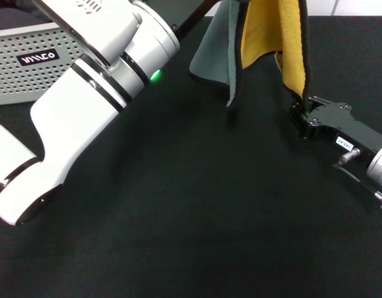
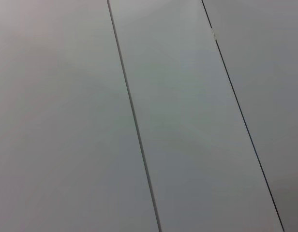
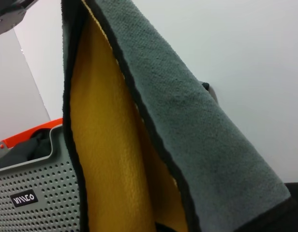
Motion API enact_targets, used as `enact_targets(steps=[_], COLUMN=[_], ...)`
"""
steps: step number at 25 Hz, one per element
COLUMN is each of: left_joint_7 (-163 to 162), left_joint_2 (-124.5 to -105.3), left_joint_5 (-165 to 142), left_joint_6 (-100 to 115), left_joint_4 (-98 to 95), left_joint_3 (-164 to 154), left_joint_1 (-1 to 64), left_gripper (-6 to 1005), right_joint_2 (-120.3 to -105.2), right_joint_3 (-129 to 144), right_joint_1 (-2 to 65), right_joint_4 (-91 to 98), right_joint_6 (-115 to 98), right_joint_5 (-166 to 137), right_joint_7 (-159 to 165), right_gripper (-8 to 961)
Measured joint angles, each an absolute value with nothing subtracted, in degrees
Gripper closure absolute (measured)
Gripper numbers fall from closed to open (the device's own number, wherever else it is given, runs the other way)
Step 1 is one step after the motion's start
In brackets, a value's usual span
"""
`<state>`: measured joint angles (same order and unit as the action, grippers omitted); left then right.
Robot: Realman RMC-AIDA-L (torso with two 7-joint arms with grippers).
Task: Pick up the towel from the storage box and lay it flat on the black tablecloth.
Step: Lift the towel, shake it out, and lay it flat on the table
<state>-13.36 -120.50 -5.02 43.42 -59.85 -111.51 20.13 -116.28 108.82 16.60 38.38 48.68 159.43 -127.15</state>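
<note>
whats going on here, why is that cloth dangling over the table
The robot is partway through moving the towel out of the storage box and onto the black tablecloth. The towel hangs folded in the air above the cloth, yellow face inside and grey face outside, its top out of the head view. The right gripper sits at the towel's lower edge and is still closing near its dark trim. The left arm reaches up and across from the left, its gripper out of view. The towel is not yet laid flat.

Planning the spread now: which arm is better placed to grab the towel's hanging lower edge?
Right, probably. The right end effector sits low, at the dark-trimmed bottom edge of the towel hanging above the black tablecloth. The left arm reaches up out of view, apparently holding the top.
</note>
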Motion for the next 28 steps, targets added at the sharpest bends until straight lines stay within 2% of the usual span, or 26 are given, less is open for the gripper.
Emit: enact_targets(steps=[7, 12, 14, 23, 28], left_joint_7=[-13.4, -13.4, -13.4, -13.4, -13.4], left_joint_2=[-120.49, -120.49, -120.49, -120.49, -120.49], left_joint_5=[-5.0, -5.0, -5.0, -5.0, -5.0], left_joint_6=[43.4, 43.4, 43.4, 43.5, 43.5], left_joint_4=[-59.8, -59.9, -59.8, -59.8, -59.8], left_joint_3=[-111.4, -111.4, -111.4, -111.1, -111.0], left_joint_1=[20.0, 19.9, 19.9, 20.0, 20.2], left_gripper=[978, 979, 979, 978, 978], right_joint_2=[-116.28, -116.28, -116.28, -115.86, -116.1], right_joint_3=[108.7, 108.7, 108.6, 108.5, 108.5], right_joint_1=[16.5, 16.8, 16.9, 17.0, 16.7], right_joint_4=[38.5, 38.3, 37.9, 37.4, 37.1], right_joint_6=[48.7, 49.5, 50.8, 52.1, 52.4], right_joint_5=[159.4, 159.4, 159.4, 159.2, 159.2], right_joint_7=[-127.5, -127.9, -128.0, -128.1, -129.3], right_gripper=[790, 811, 888, 858, 841])
